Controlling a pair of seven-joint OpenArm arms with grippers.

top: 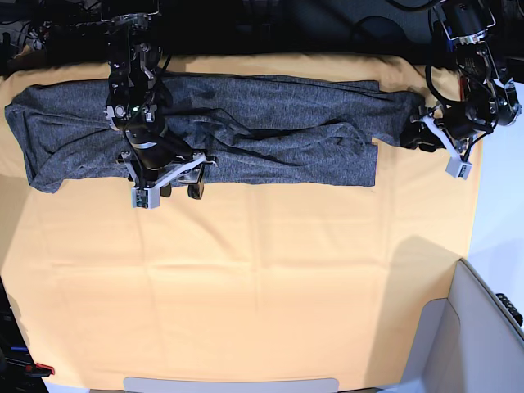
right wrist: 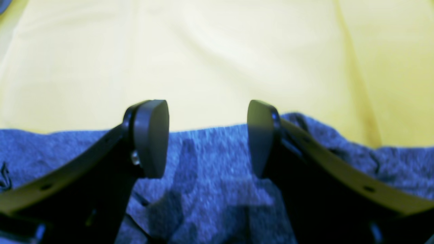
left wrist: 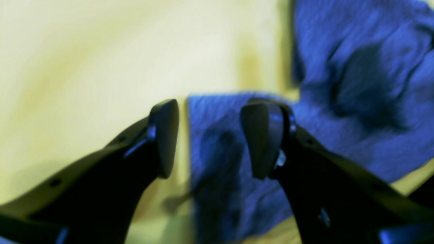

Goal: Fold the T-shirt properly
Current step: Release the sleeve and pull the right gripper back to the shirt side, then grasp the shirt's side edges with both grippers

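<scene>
The T-shirt [top: 246, 131] is a dark grey knit that lies stretched in a long band across the far part of the table; it looks blue in both wrist views. My right gripper [top: 169, 193] stands open over the shirt's near hem, left of the middle. In the right wrist view its pads [right wrist: 151, 139] straddle the hem of the T-shirt [right wrist: 210, 176] with a wide gap. My left gripper [top: 426, 141] is at the shirt's right end. In the left wrist view it [left wrist: 213, 139] is open, and a strip of the T-shirt [left wrist: 217, 152] lies loose beyond the gap.
A yellow-orange table cloth [top: 246, 286] covers the table. A grey container wall [top: 483, 327] rises at the near right corner. Dark cables and arm bases [top: 270, 16] crowd the far edge. The cloth's right edge [top: 476, 205] meets a white surface.
</scene>
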